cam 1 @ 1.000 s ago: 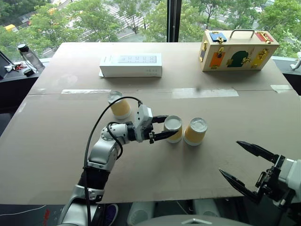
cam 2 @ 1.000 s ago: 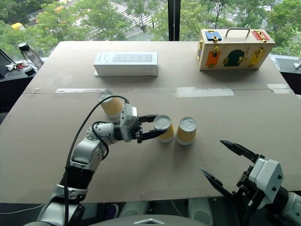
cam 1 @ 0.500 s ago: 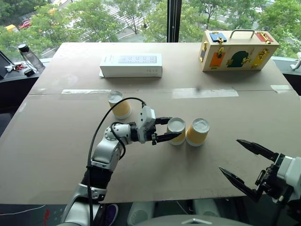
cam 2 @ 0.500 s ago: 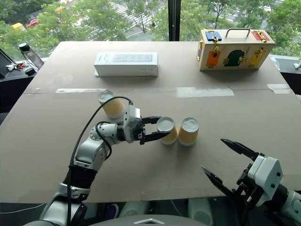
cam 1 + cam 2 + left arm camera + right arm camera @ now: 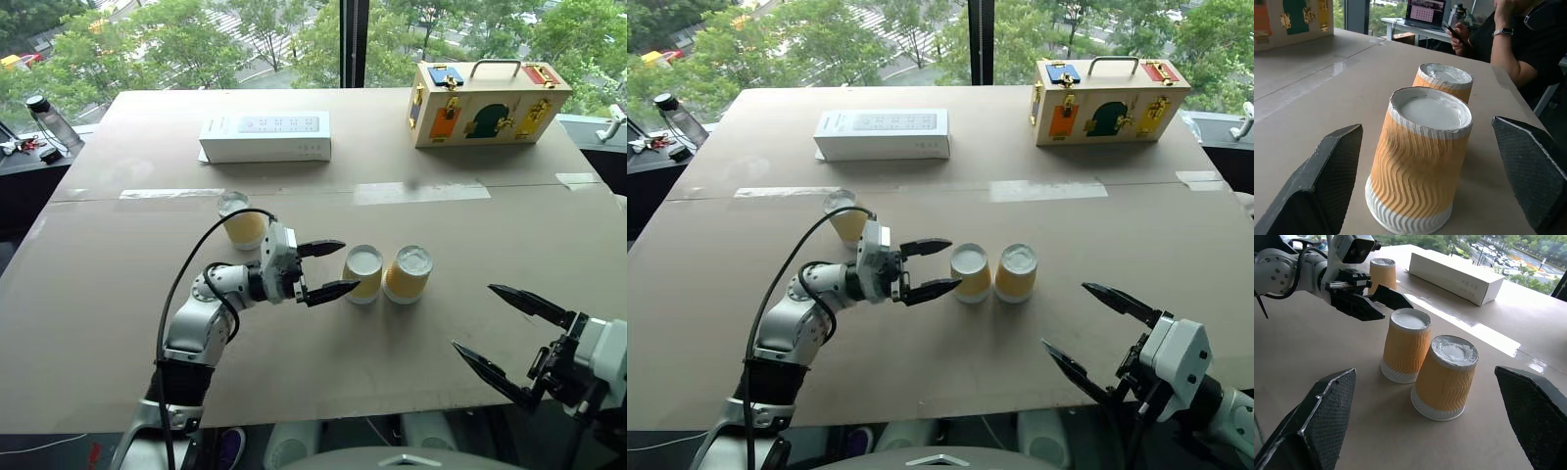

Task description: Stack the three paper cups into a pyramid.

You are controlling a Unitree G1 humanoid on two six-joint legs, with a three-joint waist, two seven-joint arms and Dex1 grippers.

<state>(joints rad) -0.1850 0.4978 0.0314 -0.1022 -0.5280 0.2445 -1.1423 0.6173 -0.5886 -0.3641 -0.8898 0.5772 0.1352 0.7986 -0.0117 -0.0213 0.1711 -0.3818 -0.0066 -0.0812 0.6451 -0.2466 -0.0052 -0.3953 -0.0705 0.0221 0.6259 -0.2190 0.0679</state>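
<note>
From the head camera you see the brown cardboard-covered table (image 5: 118, 294) with three yellow-tan ribbed paper cups, all upside down with the white base up. The middle cup (image 5: 362, 273) and the right cup (image 5: 408, 273) stand just beside each other near the centre of the table. The left cup (image 5: 241, 217) stands apart, behind the left arm. The left gripper (image 5: 327, 267) points toward the middle cup with its two black fingers spread, and it touches no cup. The right gripper (image 5: 502, 334) hangs near the front edge of the table, its fingers wide apart and holding nothing. At the far side lie a long white cardboard box (image 5: 265, 136) and a wooden case with coloured doors and latches (image 5: 483, 102).

In the left wrist view, the middle cup (image 5: 1420, 159) stands between the two spread fingers (image 5: 1322, 186), without contact, and the right cup (image 5: 1445, 83) is close behind it. A seated person (image 5: 1518, 44) is beyond the table edge.

In the right wrist view, you see the two cups (image 5: 1422, 369) together, the left gripper (image 5: 1371, 299) spread beside them, the third cup (image 5: 1382, 273) behind it, and the white box (image 5: 1457, 278). No cup rests on another.
</note>
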